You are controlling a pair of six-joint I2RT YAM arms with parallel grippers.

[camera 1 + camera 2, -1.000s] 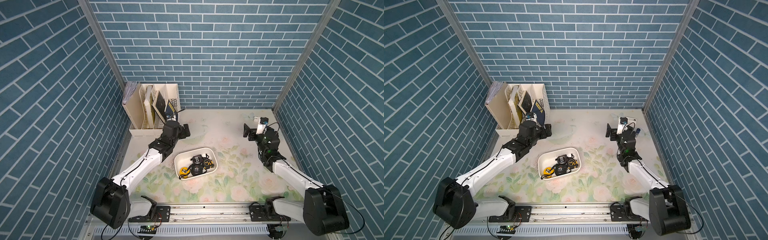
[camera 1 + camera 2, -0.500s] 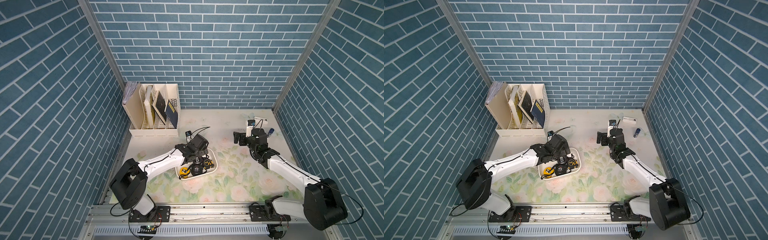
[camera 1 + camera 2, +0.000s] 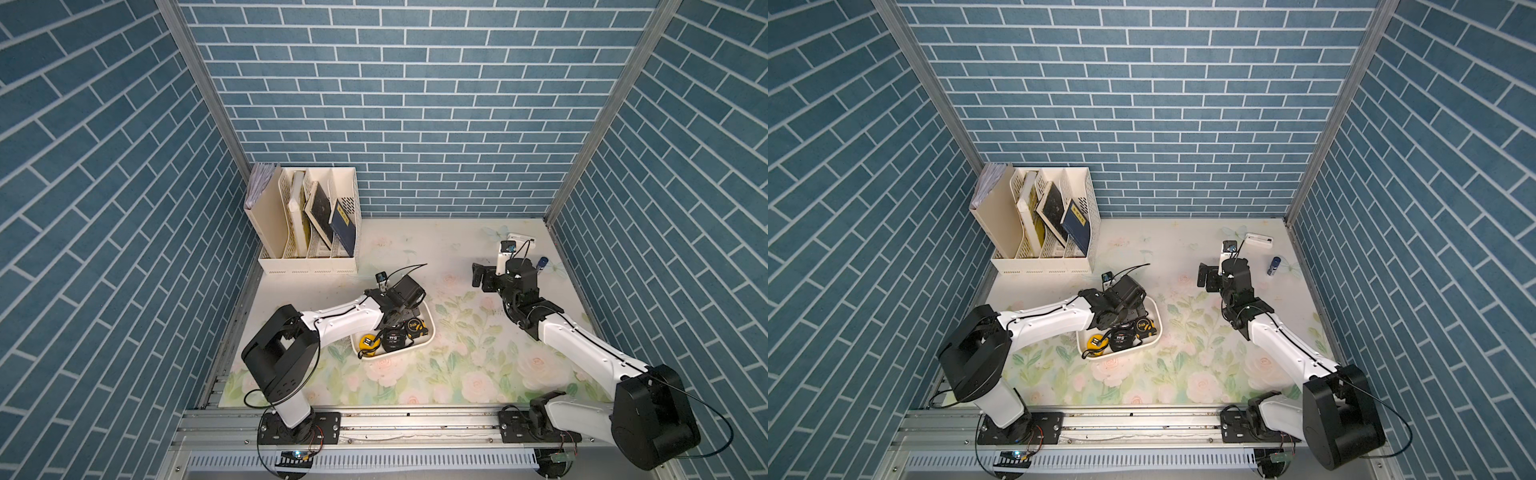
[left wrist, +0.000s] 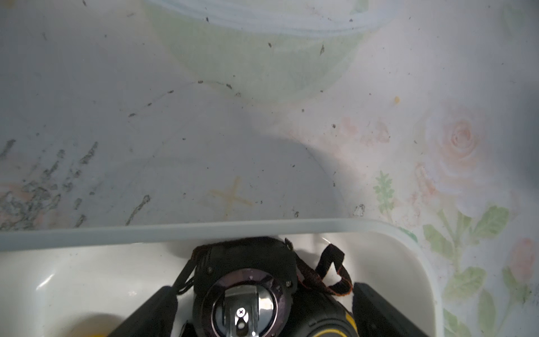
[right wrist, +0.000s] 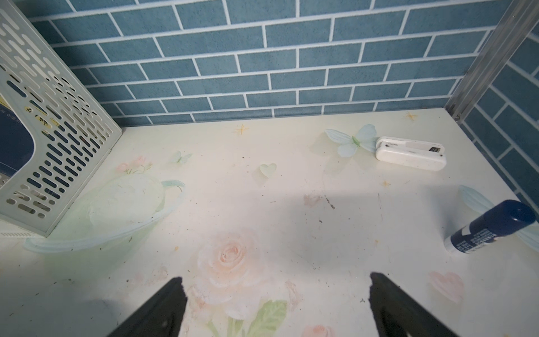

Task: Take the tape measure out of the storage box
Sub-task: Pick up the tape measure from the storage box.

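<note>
The white storage box (image 3: 395, 354) (image 3: 1121, 352) sits mid-table with a yellow tape measure (image 3: 368, 341) and black ones (image 3: 392, 337) in it. My left gripper (image 3: 400, 316) (image 4: 264, 291) reaches down into the box's far end, next to the rim (image 4: 204, 230). It is open, with its fingers (image 4: 163, 306) on either side of a black tape measure (image 4: 245, 280) that has a chrome clip and a strap. The left wrist hides that tape measure in both top views. My right gripper (image 3: 478, 276) (image 5: 275, 280) hangs open over the bare floral table, with nothing between its fingers.
A cream file rack (image 3: 307, 232) with books stands at the back left. A small white device (image 3: 521, 239) (image 5: 411, 153) and a dark blue tube (image 3: 542, 262) (image 5: 493, 226) lie at the back right, beyond the right gripper. Brick walls enclose three sides.
My left arm has swung from beside the file rack down into the storage box and now straddles a tape measure. My right gripper has shifted a little toward the table's middle.
</note>
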